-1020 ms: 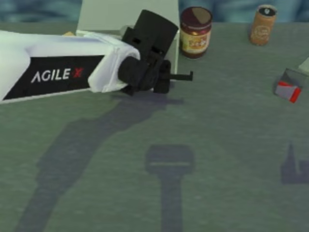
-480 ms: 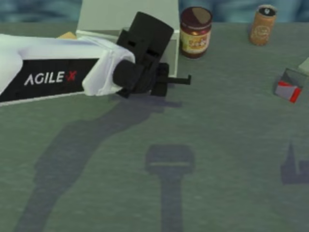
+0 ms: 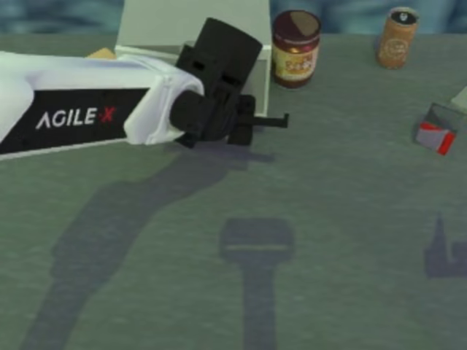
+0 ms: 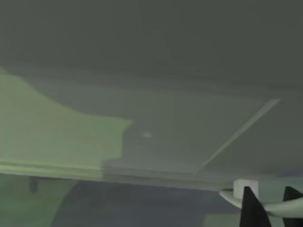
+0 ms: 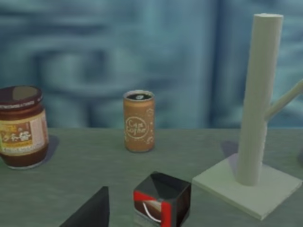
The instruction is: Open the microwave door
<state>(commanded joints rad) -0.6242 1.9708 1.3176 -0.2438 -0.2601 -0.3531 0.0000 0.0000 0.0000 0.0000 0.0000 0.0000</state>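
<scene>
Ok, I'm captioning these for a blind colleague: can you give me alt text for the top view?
The white left arm's black left gripper is at the front right corner of the boxy light grey-white microwave at the table's far edge. To the right stand a dark red-lidded jar, a tan drink can and a small red-and-grey box; the right arm is out of view.

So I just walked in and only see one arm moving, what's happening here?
The left arm reaches in from the table's left, and the left gripper is right at the front of the microwave at the back of the table. Its wrist view is filled by the microwave door, seen up close. How far the door has swung is hard to tell. To the right stand a jar, a can and a small red and black box, untouched. The right arm itself is out of the top view.
</scene>
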